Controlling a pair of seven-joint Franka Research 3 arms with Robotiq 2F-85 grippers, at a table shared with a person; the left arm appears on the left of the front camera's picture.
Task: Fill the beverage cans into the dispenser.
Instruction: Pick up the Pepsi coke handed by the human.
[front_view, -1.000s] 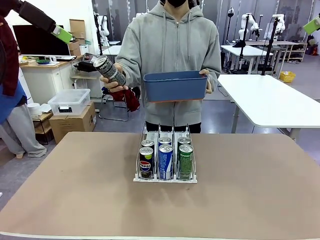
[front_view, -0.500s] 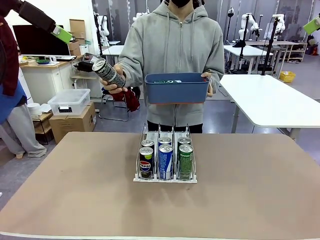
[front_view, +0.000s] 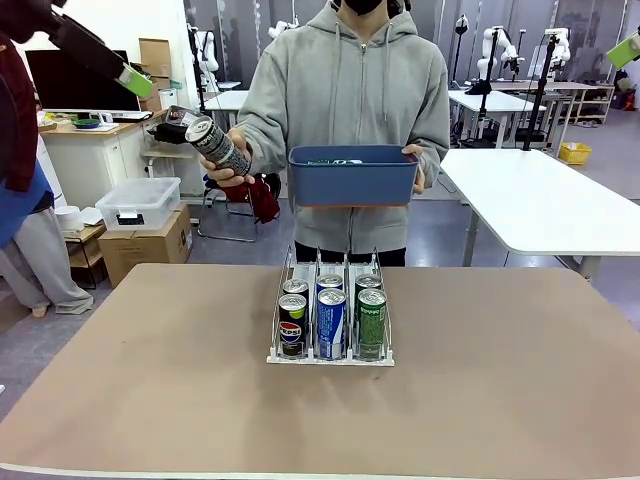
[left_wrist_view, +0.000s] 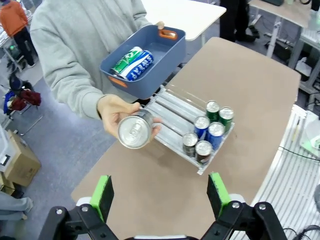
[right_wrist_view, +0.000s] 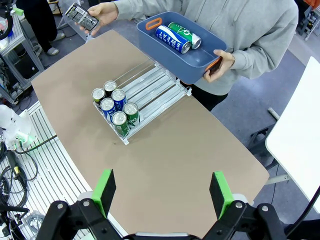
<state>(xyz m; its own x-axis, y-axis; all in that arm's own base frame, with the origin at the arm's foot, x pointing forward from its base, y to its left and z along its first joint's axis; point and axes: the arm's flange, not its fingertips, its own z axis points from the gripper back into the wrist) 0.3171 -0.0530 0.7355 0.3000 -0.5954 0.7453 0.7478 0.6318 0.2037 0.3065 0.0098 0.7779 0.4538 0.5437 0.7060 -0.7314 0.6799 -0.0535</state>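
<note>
Overhead, wrist views reveal two cans (right_wrist_view: 172, 39) inside the tub (right_wrist_view: 175, 62).

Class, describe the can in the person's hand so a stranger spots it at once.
Find the person in the grey hoodie across the table. One hand carries a blue tub; the other grips a dark can. It alone sits in neither tub nor dispenser.

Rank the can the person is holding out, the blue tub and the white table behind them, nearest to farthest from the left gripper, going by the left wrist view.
From the left gripper:
1. held can, just ahead, in the person's hand.
2. blue tub, beyond the can, carried by the person.
3. white table, past the tub, at the top edge.
</note>
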